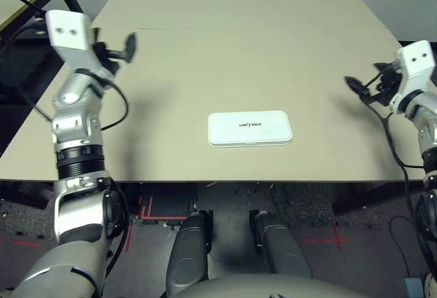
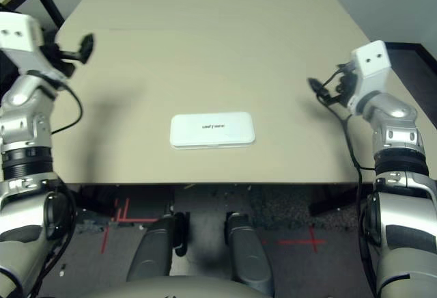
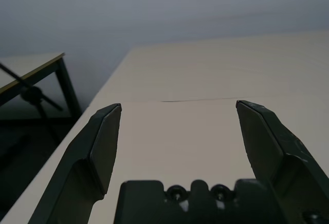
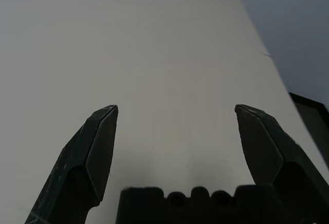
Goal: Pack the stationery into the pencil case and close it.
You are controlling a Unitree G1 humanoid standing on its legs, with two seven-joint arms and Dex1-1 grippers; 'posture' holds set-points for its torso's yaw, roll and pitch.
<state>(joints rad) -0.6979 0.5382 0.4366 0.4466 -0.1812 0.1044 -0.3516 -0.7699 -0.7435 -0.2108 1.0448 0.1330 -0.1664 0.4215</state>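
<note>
White hard plastic forms the flat rectangular pencil case (image 1: 250, 128), which has rounded corners and small dark lettering on its lid. In the left eye view the case lies closed and flat on the beige table (image 1: 239, 52), near the front edge and roughly midway between the two arms. Its long side runs across the table. Nothing rests on the lid or beside it. The left gripper (image 1: 125, 46) is raised over the table's left side, well apart from the case, its black fingers spread and holding nothing. The right gripper (image 1: 360, 87) hangs over the table's right side, also well apart from the case; its finger spacing is hard to read from this angle.

The right eye view confirms the same arrangement: case shut, seam even along the visible front edge, both arms drawn out to the sides.

In the left wrist view, both black fingers (image 3: 100, 152) stand wide apart with bare tabletop between them. They touch nothing. A dark-framed side table (image 3: 36, 67) stands beyond the table edge.

In the right wrist view, the fingers (image 4: 97, 152) are likewise fully spread, empty, over plain table surface.
</note>
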